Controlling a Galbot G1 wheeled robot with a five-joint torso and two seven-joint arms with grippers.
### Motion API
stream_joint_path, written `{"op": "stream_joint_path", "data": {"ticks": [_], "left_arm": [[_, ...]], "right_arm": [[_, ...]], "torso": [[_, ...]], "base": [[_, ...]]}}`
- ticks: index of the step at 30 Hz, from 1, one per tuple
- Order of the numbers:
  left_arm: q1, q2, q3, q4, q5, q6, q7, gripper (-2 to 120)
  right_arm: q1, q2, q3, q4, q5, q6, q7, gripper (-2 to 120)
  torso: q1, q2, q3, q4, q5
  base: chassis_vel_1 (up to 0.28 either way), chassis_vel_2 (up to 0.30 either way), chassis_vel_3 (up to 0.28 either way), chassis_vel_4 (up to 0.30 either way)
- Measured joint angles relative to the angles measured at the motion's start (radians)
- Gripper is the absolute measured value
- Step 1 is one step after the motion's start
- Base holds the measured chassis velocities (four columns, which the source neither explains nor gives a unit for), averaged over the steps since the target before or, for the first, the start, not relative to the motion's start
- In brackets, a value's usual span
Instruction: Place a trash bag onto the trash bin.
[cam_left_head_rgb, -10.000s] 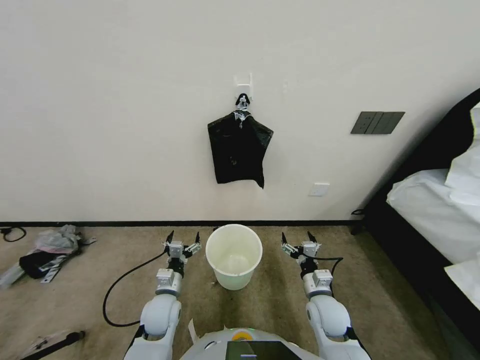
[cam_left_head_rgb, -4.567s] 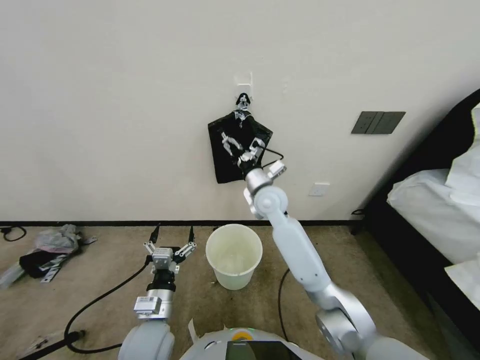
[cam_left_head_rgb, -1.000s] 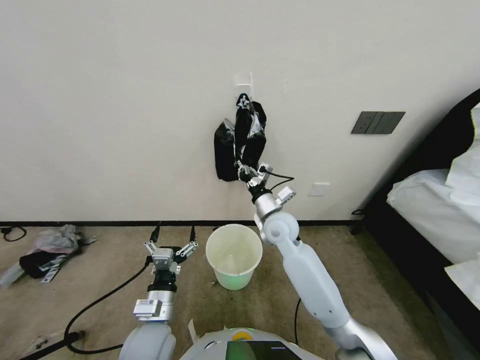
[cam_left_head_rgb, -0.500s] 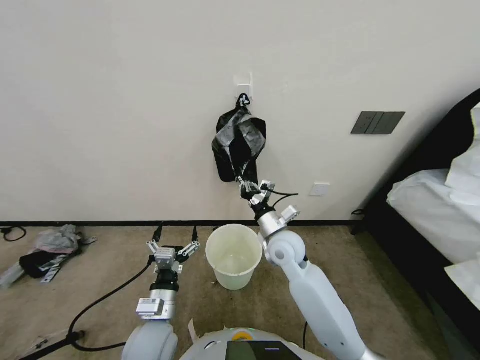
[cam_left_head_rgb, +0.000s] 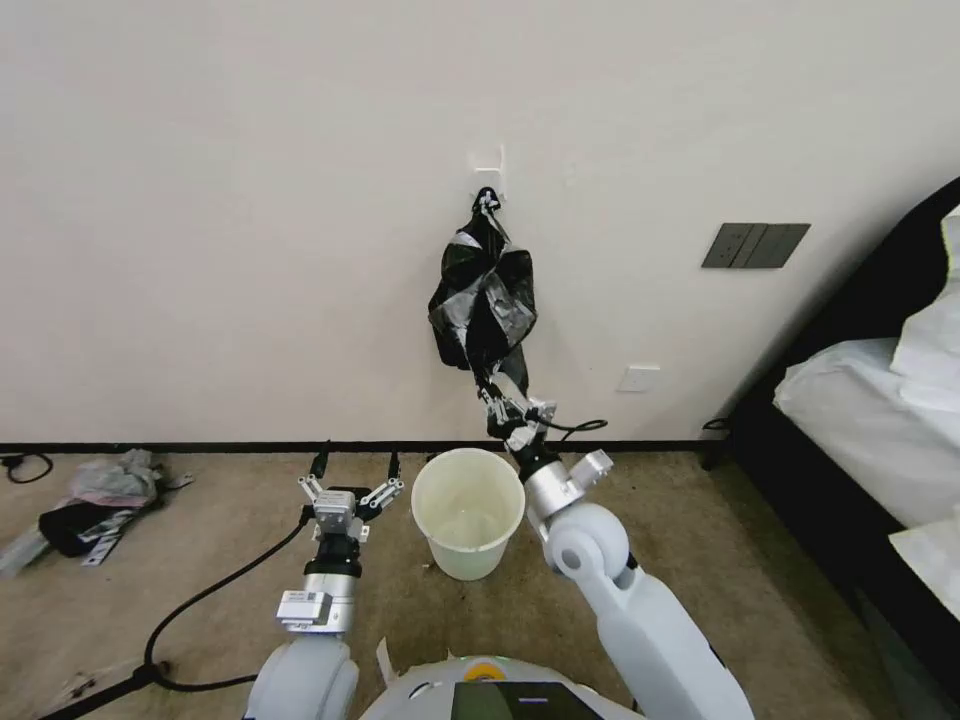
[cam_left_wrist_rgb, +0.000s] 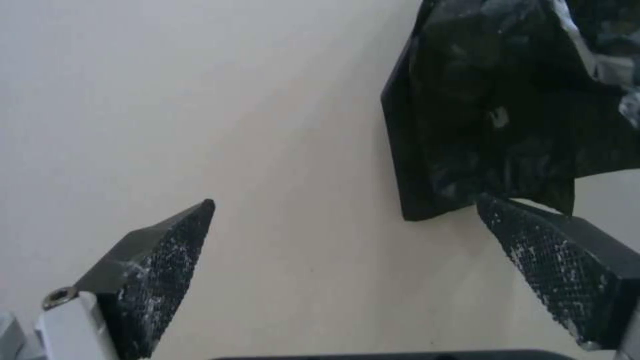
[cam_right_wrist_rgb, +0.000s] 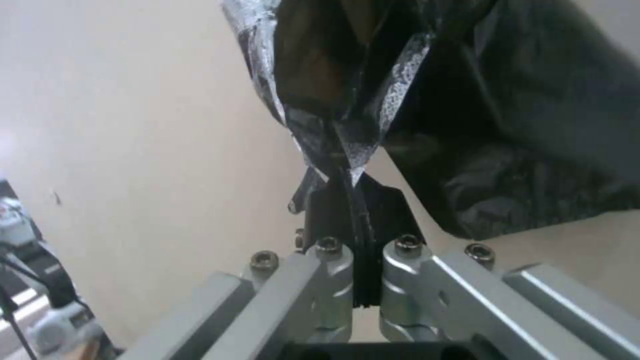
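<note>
Jaws of the right gripper (cam_left_head_rgb: 503, 398) are pinched on the trash bag (cam_left_head_rgb: 484, 300), which hangs stretched from a wall hook (cam_left_head_rgb: 486, 196) above the trash bin (cam_left_head_rgb: 468, 512) on the floor; the left gripper (cam_left_head_rgb: 352, 478), jaws spread wide, waits left of the bin.

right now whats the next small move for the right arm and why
Probably keep pulling down and away from the wall: the right end effector is shut on the trash bag, whose top still hangs from the wall hook, above the trash bin.
</note>
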Motion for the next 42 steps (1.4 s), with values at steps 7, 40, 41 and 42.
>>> {"op": "stream_joint_path", "data": {"ticks": [7,40,41,42], "left_arm": [[-0.005,0.005,0.005,0.001,-0.001,0.003,0.0,100],[-0.027,0.011,0.009,-0.006,-0.018,0.024,0.002,100],[-0.027,0.012,0.012,-0.013,-0.02,0.031,0.002,100],[-0.028,0.019,0.015,-0.02,-0.023,0.037,0.002,100]], "right_arm": [[-0.066,-0.028,0.0,0.024,-0.075,0.016,-0.005,0],[-0.204,-0.066,-0.028,0.053,-0.264,0.1,-0.006,0],[-0.184,-0.055,-0.021,0.053,-0.254,0.098,0.003,0],[-0.169,-0.047,-0.016,0.054,-0.247,0.094,0.008,0]], "torso": [[0.0,0.0,0.0,0.0,0.0],[0.0,0.0,0.0,0.0,-0.0001],[0.0,0.0,0.0,0.0001,-0.0001],[0.0,0.0,0.0,0.0001,-0.0001]], "base": [[0.0,0.0,0.0,0.0],[0.0,0.0,0.0,0.0],[0.0,0.0,0.0,0.0],[0.0,0.0,0.0,0.0]]}}
